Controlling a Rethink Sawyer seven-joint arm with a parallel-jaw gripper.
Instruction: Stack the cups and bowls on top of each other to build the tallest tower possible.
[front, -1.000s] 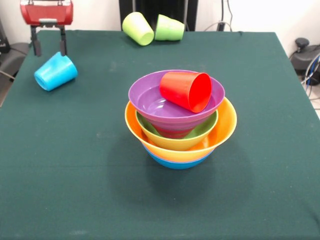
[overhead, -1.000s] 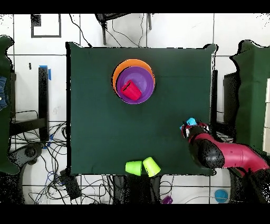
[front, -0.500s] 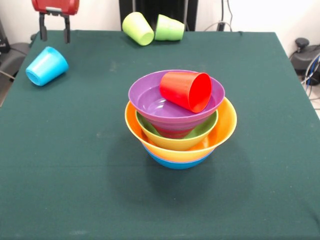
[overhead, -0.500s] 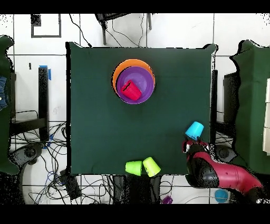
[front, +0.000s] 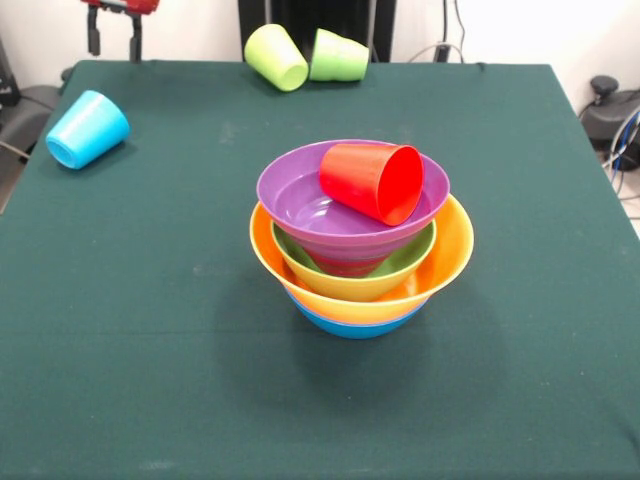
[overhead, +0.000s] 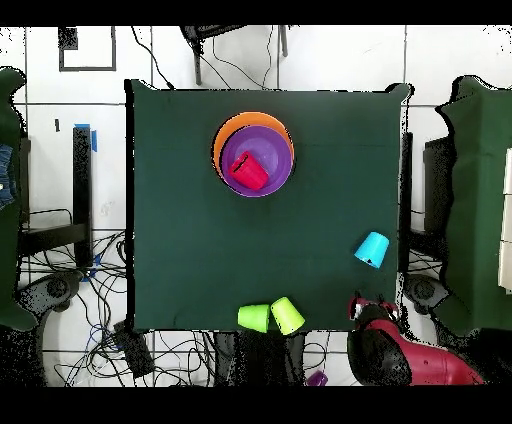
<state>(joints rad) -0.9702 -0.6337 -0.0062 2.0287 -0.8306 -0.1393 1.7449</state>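
The tower (front: 360, 255) (overhead: 255, 155) of nested bowls stands mid-table: blue at the bottom, then orange, green, a red rim, and a purple bowl on top. A red cup (front: 373, 181) (overhead: 248, 170) lies on its side in the purple bowl. The sky blue cup (front: 87, 129) (overhead: 371, 249) lies on its side near the table's edge. A yellow-green cup (front: 275, 56) (overhead: 288, 315) and a green cup (front: 339, 56) (overhead: 254, 318) lie side by side at the far edge. My gripper (front: 113, 36) (overhead: 366, 303) is open and empty, drawn back beyond the blue cup.
The green table (front: 150, 330) ends close beside the blue cup. Cables and chair parts lie on the floor around the table in the overhead view.
My gripper has let go of the sky blue cup and pulled back toward the robot's base. The cup rolled a little toward the table's side edge.
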